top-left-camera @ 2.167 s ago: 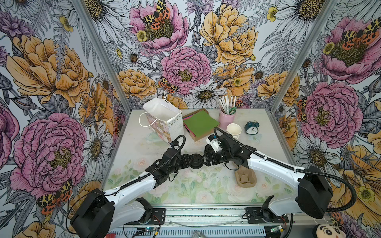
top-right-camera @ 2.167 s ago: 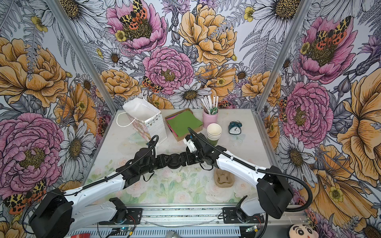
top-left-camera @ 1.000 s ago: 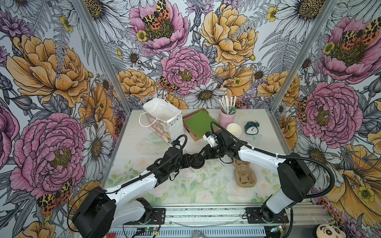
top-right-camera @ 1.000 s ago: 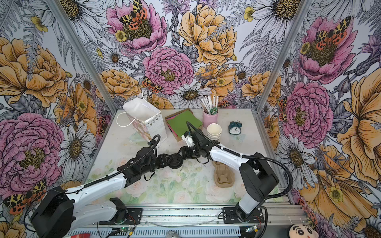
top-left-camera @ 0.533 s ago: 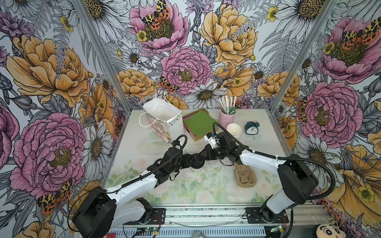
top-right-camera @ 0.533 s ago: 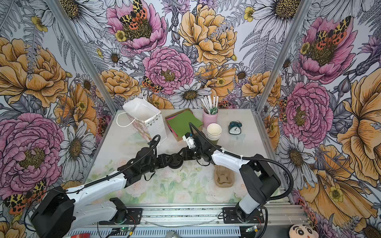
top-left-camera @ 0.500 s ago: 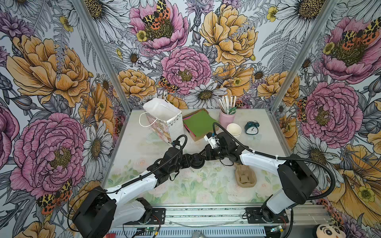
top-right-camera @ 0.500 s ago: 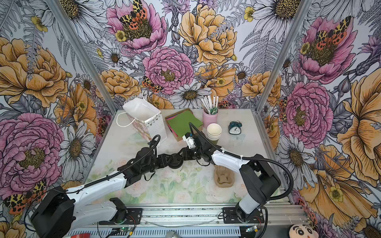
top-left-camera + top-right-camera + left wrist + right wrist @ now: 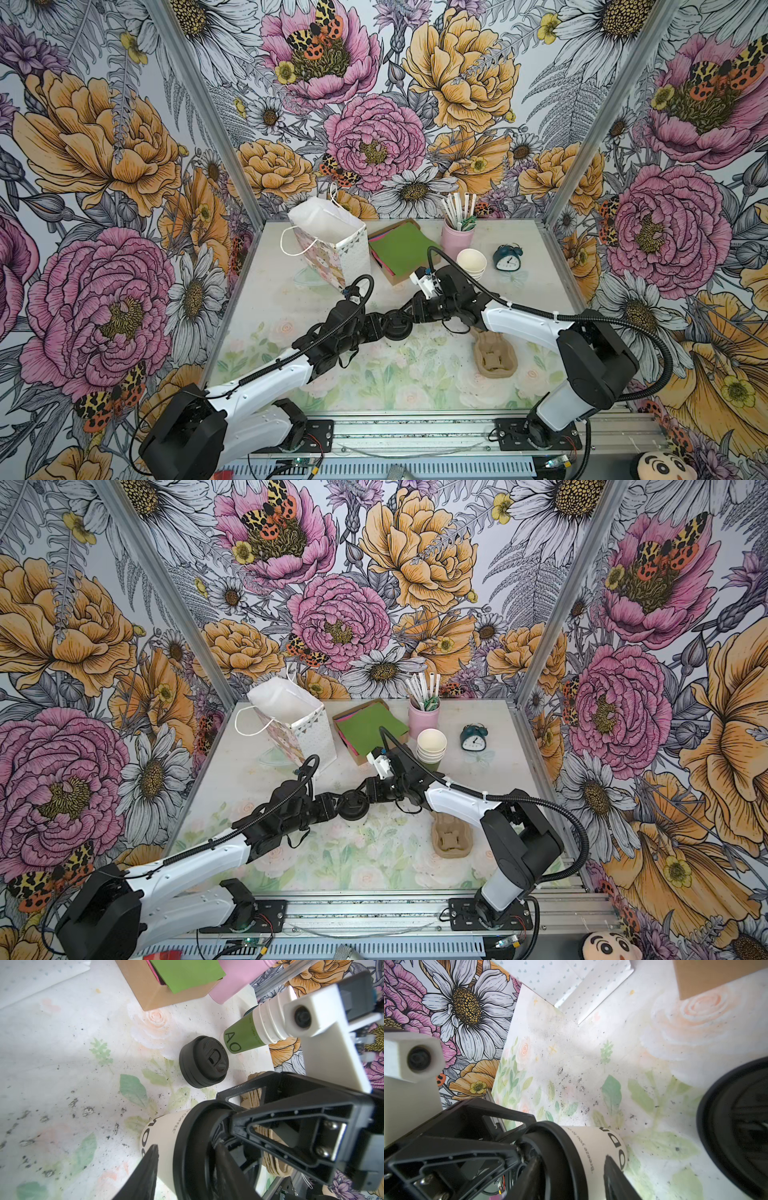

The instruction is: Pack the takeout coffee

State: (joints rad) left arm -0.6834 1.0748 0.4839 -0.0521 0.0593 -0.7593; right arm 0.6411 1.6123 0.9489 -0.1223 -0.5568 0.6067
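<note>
Both the left claw (image 9: 380, 328) and right claw (image 9: 413, 318) are set around the takeout coffee (image 9: 397, 327); a grip cannot be told.

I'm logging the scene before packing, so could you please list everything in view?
coffee: one, pale cup with black lid, mid-table between the grippers
lids: one pile, black, next to the cups
cups: one stack, pale, outermost green, right of the box
bag: one, white patterned, back left, open
box: one, brown, back centre
sheets: several, green on top, in the box
holder: one, pink, back, holding white sticks
clock: one, teal, back right
carrier: one, brown, front right
table: one, pale floral
left gripper: black, astride the coffee, grip unclear
right gripper: black, astride the coffee, grip unclear
</note>
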